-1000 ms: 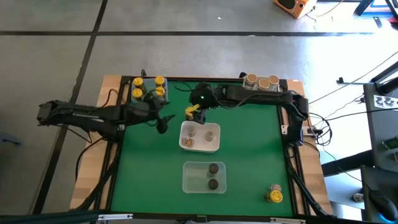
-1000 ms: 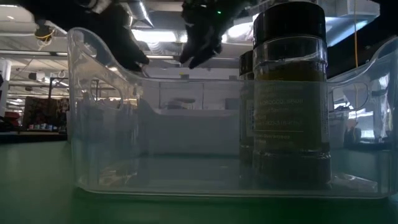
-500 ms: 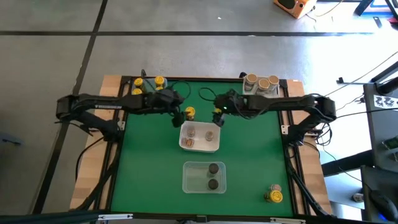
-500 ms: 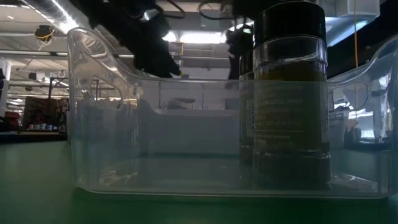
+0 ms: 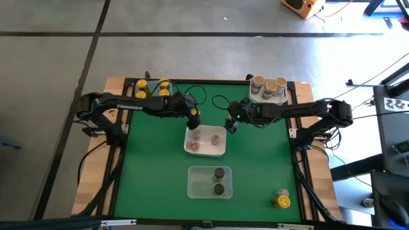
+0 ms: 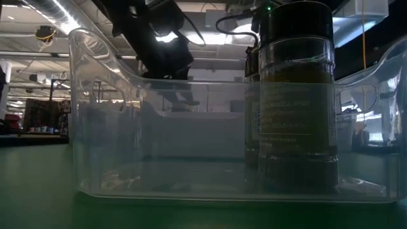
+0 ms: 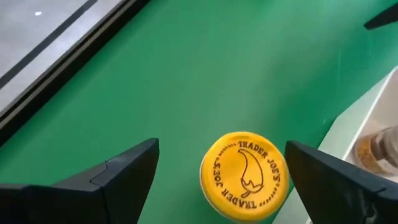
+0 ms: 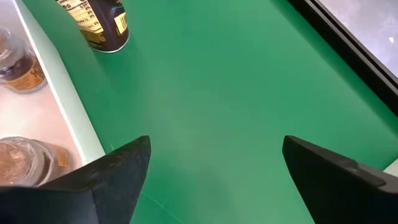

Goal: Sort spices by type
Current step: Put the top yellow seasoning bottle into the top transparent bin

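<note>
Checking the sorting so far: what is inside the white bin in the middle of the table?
The white bin holds three jars: two tan-lidded jars and a brownish jar. Their contents cannot be read from above; the left claw hangs just beyond its rim.

Around your green table (image 5: 147, 172) you have a grey concrete floor (image 5: 192, 57) crossed by dark seam lines. Cables (image 5: 348, 115) trail over it at the right. Looking level, you see bright ceiling lights (image 6: 210, 38) overhead.
</note>
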`<state>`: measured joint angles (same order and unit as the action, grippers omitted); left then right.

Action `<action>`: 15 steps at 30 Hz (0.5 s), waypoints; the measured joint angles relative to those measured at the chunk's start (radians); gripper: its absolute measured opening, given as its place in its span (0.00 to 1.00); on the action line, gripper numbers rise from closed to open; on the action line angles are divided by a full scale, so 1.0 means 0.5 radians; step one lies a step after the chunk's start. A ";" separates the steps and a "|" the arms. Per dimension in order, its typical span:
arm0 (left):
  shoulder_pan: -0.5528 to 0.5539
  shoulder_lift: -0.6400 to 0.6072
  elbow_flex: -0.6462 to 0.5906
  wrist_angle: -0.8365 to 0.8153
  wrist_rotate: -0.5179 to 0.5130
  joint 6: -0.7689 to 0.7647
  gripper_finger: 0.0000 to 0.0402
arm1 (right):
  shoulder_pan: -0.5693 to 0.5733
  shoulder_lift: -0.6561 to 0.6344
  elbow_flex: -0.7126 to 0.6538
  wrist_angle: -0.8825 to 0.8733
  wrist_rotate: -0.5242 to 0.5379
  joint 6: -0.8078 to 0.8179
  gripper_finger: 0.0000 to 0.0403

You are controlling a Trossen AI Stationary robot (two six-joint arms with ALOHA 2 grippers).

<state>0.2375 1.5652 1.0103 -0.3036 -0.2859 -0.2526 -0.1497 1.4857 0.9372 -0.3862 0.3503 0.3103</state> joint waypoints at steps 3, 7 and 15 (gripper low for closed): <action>0.000 0.005 0.003 -0.004 -0.008 -0.053 0.86 | 0.000 0.000 0.000 0.006 0.000 -0.001 0.90; -0.008 0.009 -0.008 -0.006 -0.010 -0.070 0.86 | 0.000 0.000 0.000 0.020 0.001 -0.001 0.90; -0.010 0.044 -0.008 0.015 -0.013 -0.075 0.86 | 0.000 0.000 0.000 0.077 0.001 -0.001 0.90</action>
<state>0.2322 1.5871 1.0061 -0.2962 -0.2924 -0.2901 -0.1497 1.4857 0.9371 -0.3478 0.3511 0.3096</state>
